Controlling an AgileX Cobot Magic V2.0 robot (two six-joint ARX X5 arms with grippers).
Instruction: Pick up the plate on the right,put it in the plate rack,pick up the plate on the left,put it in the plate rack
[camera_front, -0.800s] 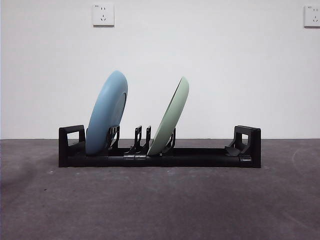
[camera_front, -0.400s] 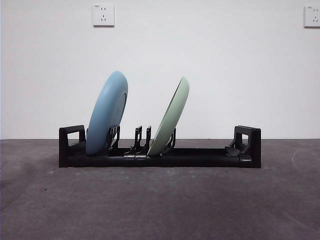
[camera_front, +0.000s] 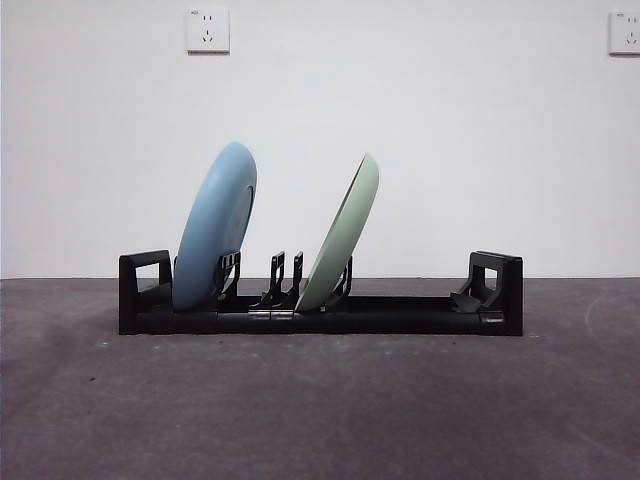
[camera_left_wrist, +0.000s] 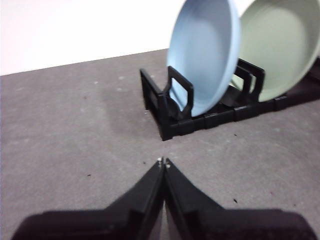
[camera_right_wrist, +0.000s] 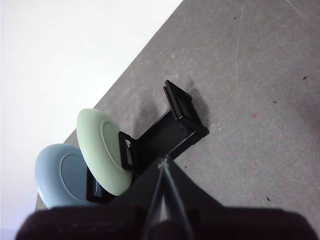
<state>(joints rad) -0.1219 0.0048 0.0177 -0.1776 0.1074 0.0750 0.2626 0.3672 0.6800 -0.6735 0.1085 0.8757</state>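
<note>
The dark grey, matte, lightly speckled surface (camera_front: 320, 400) carries the plate rack (camera_front: 400, 315), a long low black plastic frame with blocky end posts and upright slotted prongs, standing before a plain white wall (camera_front: 450, 120). Both plates stand in it on edge, leaning the same way. The blue plate (camera_front: 215, 230), smooth and rounded, sits in the slot beside one end post. The green plate (camera_front: 340, 235), equally smooth, sits near the rack's middle, well apart from the blue one. The left tool (camera_left_wrist: 163, 162) hangs above bare surface near the rack's blue-plate end, jaws pressed together. The right tool (camera_right_wrist: 163, 162) hangs high, clear of the rack, jaws likewise pressed together.
</note>
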